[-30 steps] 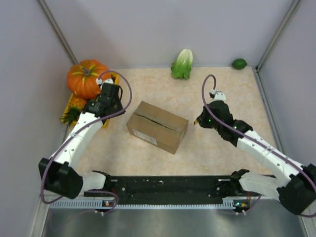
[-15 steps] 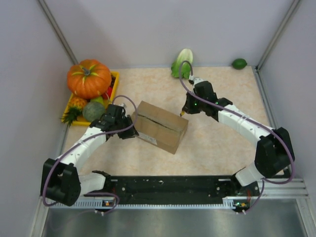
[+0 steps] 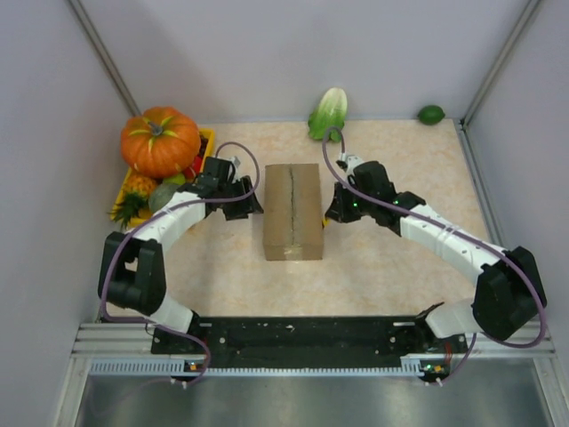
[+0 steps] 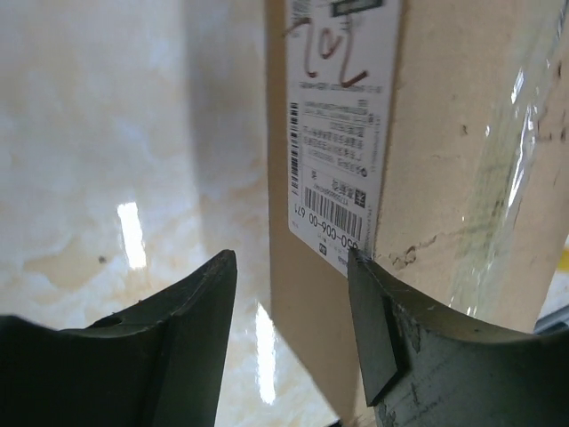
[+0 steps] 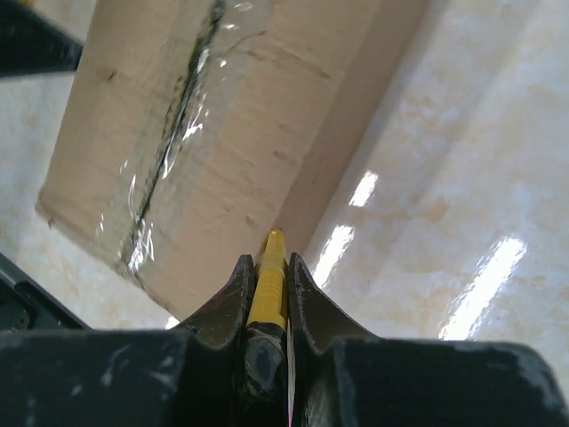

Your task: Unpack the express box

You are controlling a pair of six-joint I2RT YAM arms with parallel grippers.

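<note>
The express box (image 3: 292,212), brown cardboard with a taped centre seam, lies closed in the middle of the table, its long axis pointing away from the arm bases. My left gripper (image 3: 252,197) stands open at its left side. In the left wrist view the box (image 4: 444,133) with its white label (image 4: 342,133) fills the right half, and one fingertip (image 4: 372,329) rests against the labelled corner. My right gripper (image 3: 330,213) is at the box's right side, shut on a thin yellow tool (image 5: 268,280) whose tip is near the top edge of the box (image 5: 204,151).
At the back left a large orange pumpkin (image 3: 160,140) sits over a yellow tray (image 3: 132,194) of fruit, close behind my left arm. A green cabbage (image 3: 329,114) and a lime (image 3: 431,114) lie along the back wall. Walls close in on both sides.
The box has turned from a diagonal lie to straight. Both grippers came in to flank it, and the left jaws have spread wider.
</note>
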